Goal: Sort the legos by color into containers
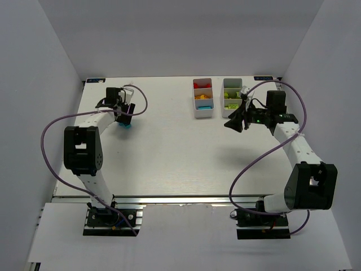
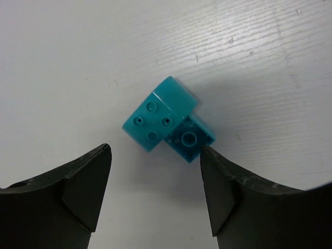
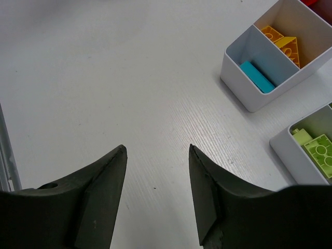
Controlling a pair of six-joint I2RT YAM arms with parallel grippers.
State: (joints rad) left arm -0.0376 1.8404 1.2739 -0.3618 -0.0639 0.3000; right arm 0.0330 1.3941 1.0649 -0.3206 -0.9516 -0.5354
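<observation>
Two cyan legos [image 2: 166,122] lie touching on the table at the far left [image 1: 126,126]. My left gripper [image 2: 155,150] is open just above them, its right fingertip [image 2: 207,155] at the corner of the nearer brick. Two white bins stand at the back: the left bin [image 1: 203,97] holds red, orange and a cyan lego [image 3: 257,77], the right bin [image 1: 232,96] holds green and lime legos [image 3: 321,150]. My right gripper [image 3: 156,149] is open and empty over bare table, just in front of the right bin [image 1: 236,122].
White walls close in the table on three sides. A metal rail [image 1: 169,197] runs along the near edge. Purple cables [image 1: 56,124] loop off both arms.
</observation>
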